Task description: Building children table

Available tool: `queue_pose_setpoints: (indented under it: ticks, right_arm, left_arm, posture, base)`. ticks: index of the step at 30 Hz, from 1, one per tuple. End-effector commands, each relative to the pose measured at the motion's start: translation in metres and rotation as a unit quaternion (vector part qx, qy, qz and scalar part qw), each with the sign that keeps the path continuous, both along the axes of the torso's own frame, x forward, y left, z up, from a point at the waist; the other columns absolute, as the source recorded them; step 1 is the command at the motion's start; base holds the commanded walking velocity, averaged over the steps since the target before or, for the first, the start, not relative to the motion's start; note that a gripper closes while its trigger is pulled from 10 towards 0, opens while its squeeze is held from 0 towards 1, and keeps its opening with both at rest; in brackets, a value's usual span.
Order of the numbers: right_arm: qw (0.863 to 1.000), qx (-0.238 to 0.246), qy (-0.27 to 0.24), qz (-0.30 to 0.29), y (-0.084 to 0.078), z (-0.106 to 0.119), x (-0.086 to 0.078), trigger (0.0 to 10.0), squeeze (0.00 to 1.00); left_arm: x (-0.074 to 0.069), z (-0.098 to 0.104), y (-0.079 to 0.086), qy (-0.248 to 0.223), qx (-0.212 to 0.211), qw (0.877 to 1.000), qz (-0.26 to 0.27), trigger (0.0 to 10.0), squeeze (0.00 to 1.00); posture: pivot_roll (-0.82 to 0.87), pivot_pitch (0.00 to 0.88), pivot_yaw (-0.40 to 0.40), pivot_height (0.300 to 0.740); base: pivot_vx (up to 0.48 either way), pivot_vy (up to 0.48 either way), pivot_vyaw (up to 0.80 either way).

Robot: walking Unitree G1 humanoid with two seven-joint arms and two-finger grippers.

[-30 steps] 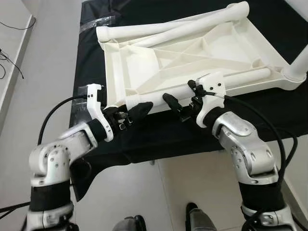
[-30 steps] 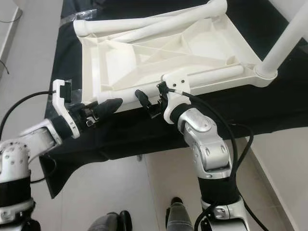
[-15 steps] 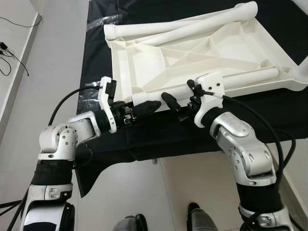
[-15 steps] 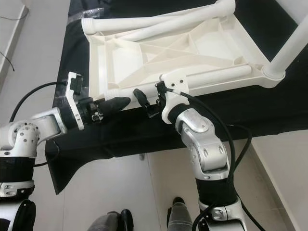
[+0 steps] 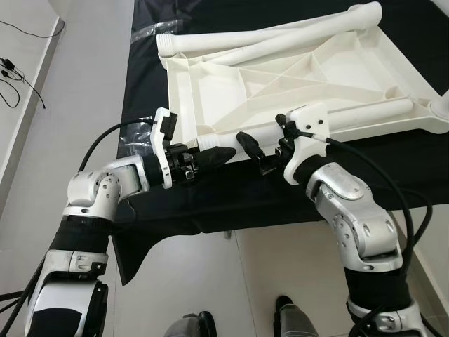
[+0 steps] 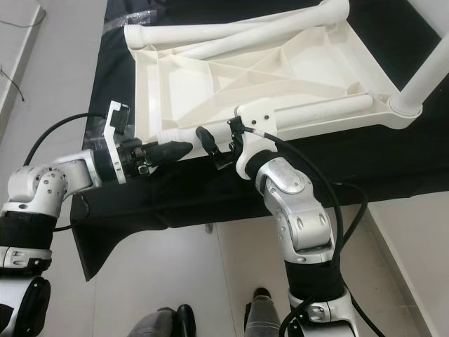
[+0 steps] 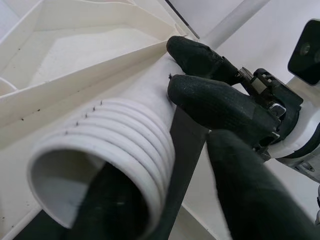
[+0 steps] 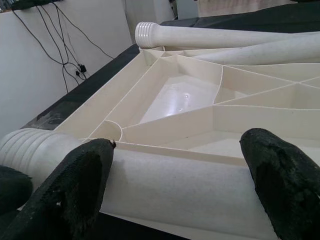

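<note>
Up close, the left gripper (image 7: 165, 215) straddles the ribbed end of a table leg (image 7: 100, 155), fingers spread; the right gripper (image 8: 175, 185) sits spread along its shaft; from above, the leg (image 5: 365, 112) lies across the upturned tabletop (image 5: 295, 70) on black cloth (image 5: 231, 196).

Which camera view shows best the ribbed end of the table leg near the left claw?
The left wrist view: the ribbed end looms large, every ridge and its hollow opening visible, with the left claw at it. The eye views show it small behind that claw's fingers. The right wrist view shows only its ridges at the picture's edge.
</note>
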State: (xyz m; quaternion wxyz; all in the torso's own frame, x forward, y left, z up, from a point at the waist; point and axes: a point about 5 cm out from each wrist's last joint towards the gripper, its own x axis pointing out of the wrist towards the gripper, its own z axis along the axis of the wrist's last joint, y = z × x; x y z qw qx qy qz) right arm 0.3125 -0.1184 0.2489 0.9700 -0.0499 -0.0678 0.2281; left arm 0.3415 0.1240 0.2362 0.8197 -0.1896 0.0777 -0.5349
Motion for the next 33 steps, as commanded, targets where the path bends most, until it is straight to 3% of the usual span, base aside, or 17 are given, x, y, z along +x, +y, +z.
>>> queue_pose_setpoints:
  ticks: [1, 12, 18, 20, 21, 23, 33]
  right_arm:
    - [1.0, 0.009, 0.012, 0.011, 0.004, -0.006, -0.002, 10.0, 0.0]
    - [1.0, 0.025, -0.003, 0.008, 0.005, 0.0, 0.002, 10.0, 0.0]
    - [0.998, 0.067, -0.013, 0.01, 0.002, 0.011, 0.009, 10.0, 0.0]
    - [0.991, 0.134, -0.016, 0.023, 0.0, 0.024, 0.012, 10.0, 0.0]
    - [0.991, 0.134, -0.016, 0.023, 0.0, 0.024, 0.012, 10.0, 0.0]
    - [0.981, 0.187, -0.021, 0.037, -0.001, 0.034, 0.015, 10.0, 0.0]
    - [0.968, 0.243, -0.027, 0.059, -0.002, 0.045, 0.023, 10.0, 0.0]
  left_arm:
    - [-0.002, -0.008, -0.003, 0.01, 0.004, 1.0, -0.017, 0.0, 0.0]
    - [-0.004, -0.022, 0.001, 0.02, -0.007, 1.0, 0.009, 0.0, 0.0]
    - [-0.008, -0.023, 0.01, 0.012, -0.027, 0.999, 0.037, 0.0, 0.0]
    - [-0.012, -0.014, 0.02, -0.008, -0.039, 0.998, 0.058, 0.0, 0.0]
    - [-0.012, -0.014, 0.02, -0.008, -0.039, 0.998, 0.058, 0.0, 0.0]
    - [-0.016, -0.007, 0.028, -0.027, -0.043, 0.996, 0.079, 0.0, 0.0]
    - [-0.024, 0.009, 0.045, -0.072, -0.044, 0.989, 0.119, 0.0, 0.0]
  posture:
    - [-0.19, 0.27, 0.11, 0.74]
    - [-0.18, 0.254, 0.111, 0.74]
    - [-0.18, 0.232, 0.105, 0.74]
    - [-0.17, 0.203, 0.095, 0.74]
    - [-0.17, 0.203, 0.095, 0.74]
    - [-0.16, 0.188, 0.088, 0.74]
    - [-0.14, 0.138, 0.074, 0.74]
  base:
    - [0.0, 0.0, 0.0]
    - [0.0, 0.0, 0.0]
    - [0.0, 0.0, 0.0]
    - [0.0, 0.0, 0.0]
    - [0.0, 0.0, 0.0]
    - [0.0, 0.0, 0.0]
    - [0.0, 0.0, 0.0]
